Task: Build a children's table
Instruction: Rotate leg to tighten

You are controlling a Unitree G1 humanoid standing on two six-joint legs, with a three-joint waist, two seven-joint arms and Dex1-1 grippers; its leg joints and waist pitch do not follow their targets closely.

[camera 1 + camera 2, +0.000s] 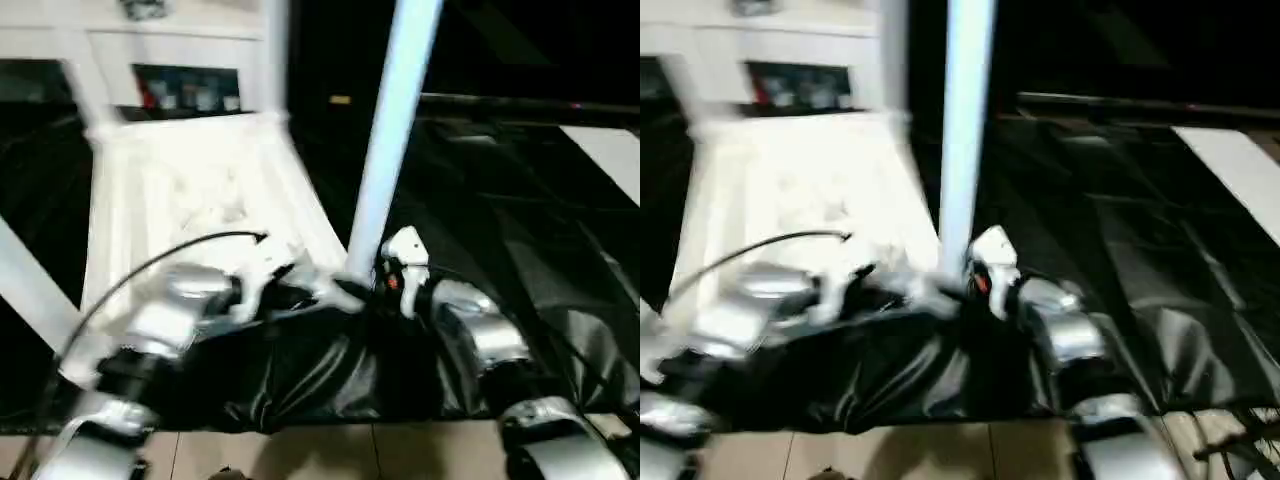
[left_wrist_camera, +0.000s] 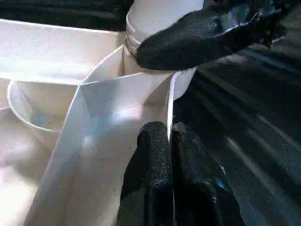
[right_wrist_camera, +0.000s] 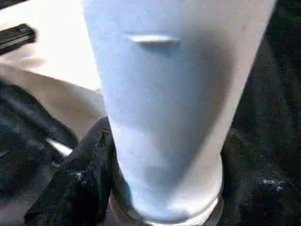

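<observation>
Here, ribbed white plastic top (image 1: 190, 190), left hand (image 2: 169, 141) pinched on its thin rim, right hand (image 1: 385, 285) around smooth round leg (image 1: 385, 150).

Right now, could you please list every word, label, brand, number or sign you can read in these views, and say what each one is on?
None can be read.
The table top and the upright leg carry no print.
Small coloured items on the shelf behind are too blurred to read.

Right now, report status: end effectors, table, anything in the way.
Left end effector shut on tabletop rib. Right end effector around upright leg at its corner socket. Black sheeting beneath; nothing blocking.
</observation>
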